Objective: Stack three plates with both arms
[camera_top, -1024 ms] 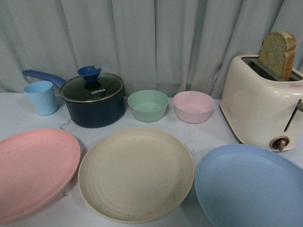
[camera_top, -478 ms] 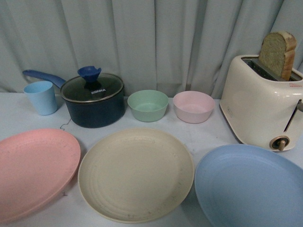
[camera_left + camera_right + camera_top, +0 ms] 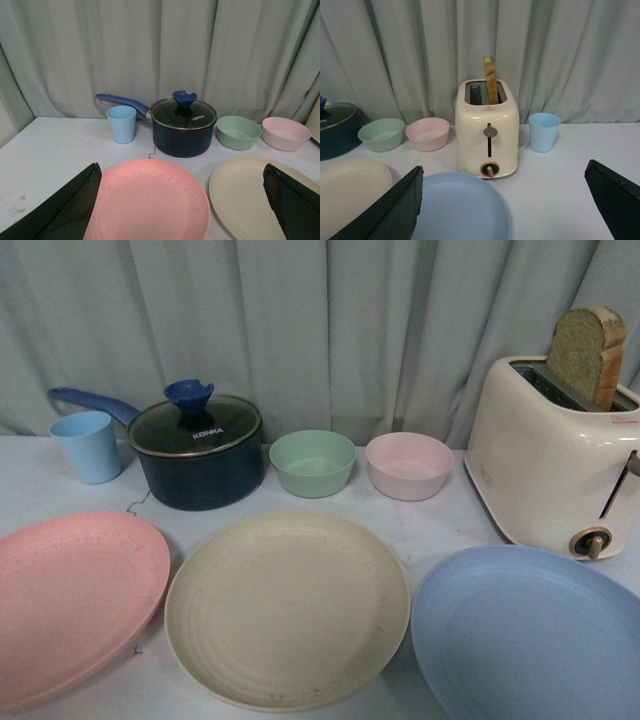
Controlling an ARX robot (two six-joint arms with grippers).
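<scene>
Pink plate (image 3: 70, 600), cream plate (image 3: 287, 610), blue plate (image 3: 530, 635); pot lid (image 3: 195, 427) apparently "KONKA"

**Ten things, six kinds**

Three large round matte plates: a pink plate (image 3: 75, 600), a cream plate (image 3: 287, 608) and a light blue plate (image 3: 525, 635). Two small round bowls: a pale green bowl (image 3: 313, 462) and a pink bowl (image 3: 409, 465). Two tumblers: one light blue cup (image 3: 88, 446) near the back left corner of the table (image 3: 440, 525), and a second light blue cup (image 3: 544, 131) toward its right edge. One dark blue saucepan (image 3: 200, 465) with a glass lid. One cream toaster (image 3: 550, 470). One slice of brown bread (image 3: 586, 352).

Black wedge-shaped tool fingers (image 3: 65, 215)
</scene>
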